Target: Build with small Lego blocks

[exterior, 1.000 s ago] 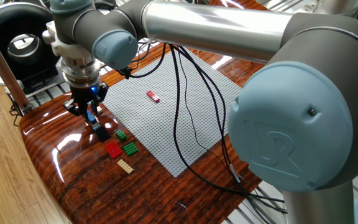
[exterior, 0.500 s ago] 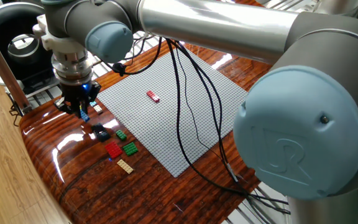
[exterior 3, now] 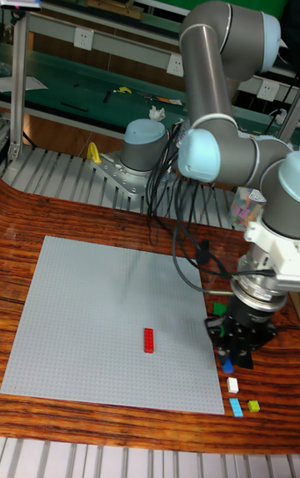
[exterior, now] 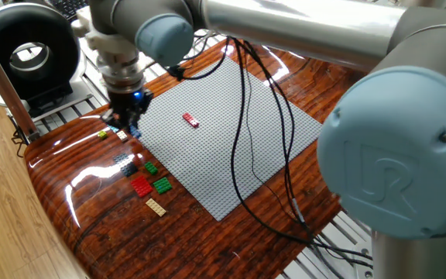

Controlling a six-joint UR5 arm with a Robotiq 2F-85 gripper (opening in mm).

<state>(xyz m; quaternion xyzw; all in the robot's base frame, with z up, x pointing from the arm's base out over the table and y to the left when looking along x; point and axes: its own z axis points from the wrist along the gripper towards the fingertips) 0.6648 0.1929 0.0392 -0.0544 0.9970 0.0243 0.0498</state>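
My gripper (exterior: 130,129) hangs at the near-left edge of the grey baseplate (exterior: 223,155), shut on a small blue brick (exterior: 135,132). In the tall fixed view the gripper (exterior 3: 228,359) sits just past the plate's right edge with the blue brick (exterior 3: 227,366) at its fingertips. One red brick (exterior: 190,119) lies alone on the baseplate (exterior 3: 92,328). On the wood lie loose small Lego blocks: a yellow-green one (exterior: 103,135), a whitish one (exterior: 120,136), two green ones (exterior: 151,167) (exterior: 162,184), a red one (exterior: 141,186) and a tan plate (exterior: 156,207).
Black cables (exterior: 246,139) trail from the arm across the baseplate. Two dark grey pieces (exterior: 125,163) lie beside the green blocks. A black round device (exterior: 28,50) stands at the back left, beyond the table's curved edge.
The gripper has moved from over the bare wood at the left toward the right, to the baseplate's edge, carrying the blue brick. The loose blocks have stayed put.
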